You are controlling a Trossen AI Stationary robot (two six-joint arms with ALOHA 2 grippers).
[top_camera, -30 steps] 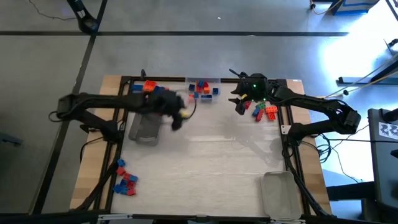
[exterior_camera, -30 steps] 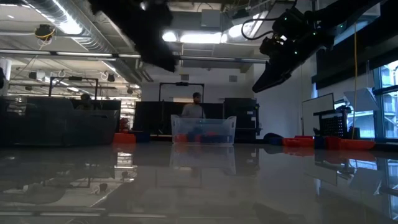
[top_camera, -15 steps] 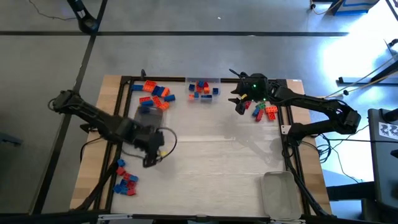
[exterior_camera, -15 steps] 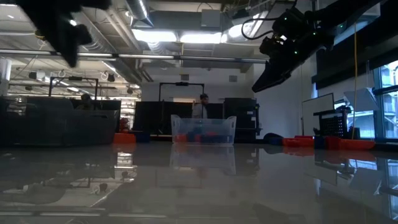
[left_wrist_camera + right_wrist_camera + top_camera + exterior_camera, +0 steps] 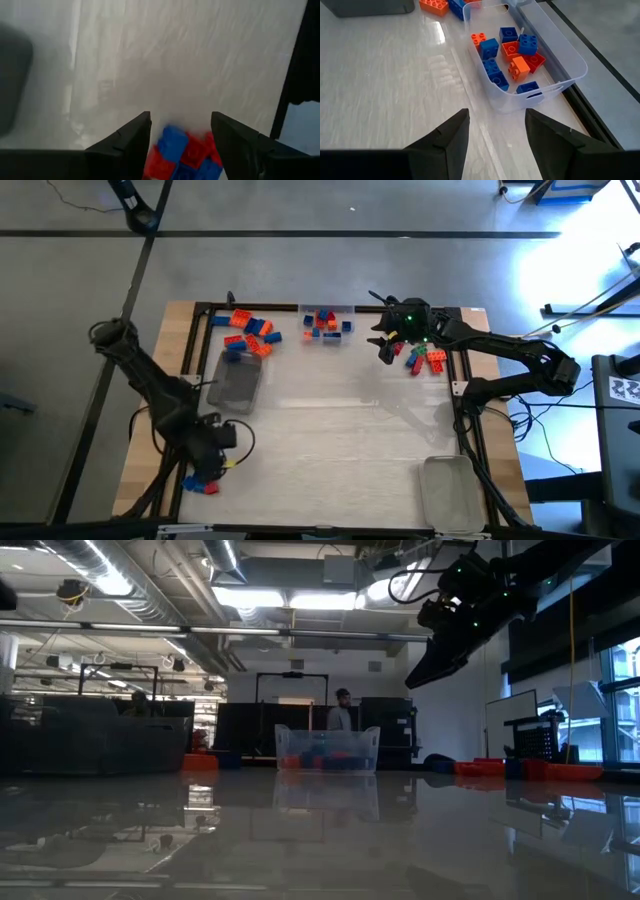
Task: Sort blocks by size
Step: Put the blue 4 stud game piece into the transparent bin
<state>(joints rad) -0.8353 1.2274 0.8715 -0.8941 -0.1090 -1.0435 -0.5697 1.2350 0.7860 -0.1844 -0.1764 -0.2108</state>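
Your table (image 5: 340, 440) is a pale glossy sheet in a dark frame, with both arms reaching in from the sides. The left arm runs down the left edge to the near-left corner; the right arm comes in from the right and hangs over the far-right part.

Two upright trays come next in size — a grey one (image 5: 236, 383) left of centre and a clear one (image 5: 452, 492) in the near-right corner. A clear bin (image 5: 540, 60) sits at the middle of the far edge, holding a mix of blue, orange and red blocks (image 5: 512, 55).

You'll see the left gripper (image 5: 180, 142) directly above the near-left pile of red and blue blocks (image 5: 182, 155), its fingers spread with nothing between them. The right gripper (image 5: 495, 132) hovers above bare table with its fingers apart and empty, pointed toward the bin.

The loose blocks lie in groups — an orange-and-blue cluster (image 5: 250, 332) at the far left, and a red, orange and green cluster (image 5: 425, 360) at the far right just beside the right gripper.
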